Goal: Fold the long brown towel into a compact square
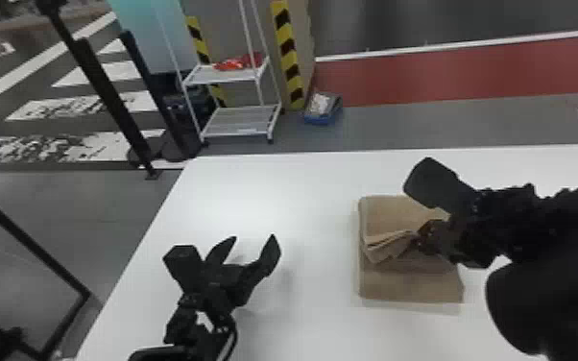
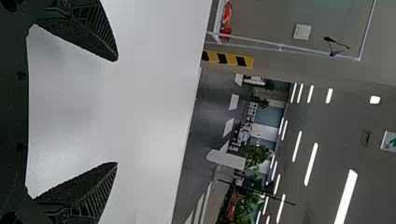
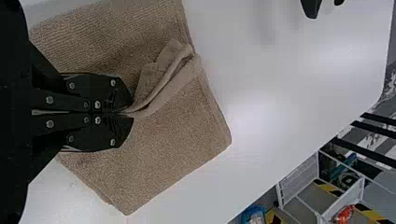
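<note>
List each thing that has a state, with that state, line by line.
Brown cloth towel: partly folded, one flap bunched up
Black right gripper: shut on the towel
Black left gripper: open, empty
White metal rack: upright, bearing red things
Blue box: holding something white

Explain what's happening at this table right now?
The robot's black right gripper is shut on a pinched fold of the brown cloth towel, which lies mostly folded on the white table. The pinched part bunches up in creases over the flatter layers, so the fold is not yet neat. The open black left gripper is over the table, to the left of the towel, holding nothing.
</note>
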You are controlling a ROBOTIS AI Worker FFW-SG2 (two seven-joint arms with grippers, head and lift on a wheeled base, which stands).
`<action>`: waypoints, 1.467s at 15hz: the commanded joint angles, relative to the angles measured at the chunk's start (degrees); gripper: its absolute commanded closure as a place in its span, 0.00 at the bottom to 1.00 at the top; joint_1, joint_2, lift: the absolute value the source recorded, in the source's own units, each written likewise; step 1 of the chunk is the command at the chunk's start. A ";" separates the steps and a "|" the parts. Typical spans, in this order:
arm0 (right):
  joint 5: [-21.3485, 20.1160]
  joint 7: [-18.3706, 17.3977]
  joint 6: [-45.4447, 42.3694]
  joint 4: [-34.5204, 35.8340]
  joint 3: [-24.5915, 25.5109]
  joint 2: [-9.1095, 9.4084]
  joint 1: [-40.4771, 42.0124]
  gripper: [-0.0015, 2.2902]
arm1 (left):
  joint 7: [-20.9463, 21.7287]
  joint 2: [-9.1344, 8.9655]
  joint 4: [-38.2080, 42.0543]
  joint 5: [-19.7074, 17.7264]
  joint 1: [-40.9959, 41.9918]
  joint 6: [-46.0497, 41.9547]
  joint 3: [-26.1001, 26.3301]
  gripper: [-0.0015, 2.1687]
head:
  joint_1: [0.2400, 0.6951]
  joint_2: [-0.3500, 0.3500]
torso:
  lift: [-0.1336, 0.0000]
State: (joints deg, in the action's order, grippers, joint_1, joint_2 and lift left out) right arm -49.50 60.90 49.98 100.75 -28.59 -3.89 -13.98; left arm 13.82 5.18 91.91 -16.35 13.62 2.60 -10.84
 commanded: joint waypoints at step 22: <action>3.80 -2.10 5.00 15.09 6.80 0.90 4.84 0.74 | 19.23 0.18 -0.24 0.00 1.58 -12.48 3.10 0.88 | 1.00 0.82 | 0.06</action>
State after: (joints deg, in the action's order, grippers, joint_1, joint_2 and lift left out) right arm -45.87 59.03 54.98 116.25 -22.02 -3.32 -8.92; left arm 31.96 5.36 92.13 -16.60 15.04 -7.17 -8.48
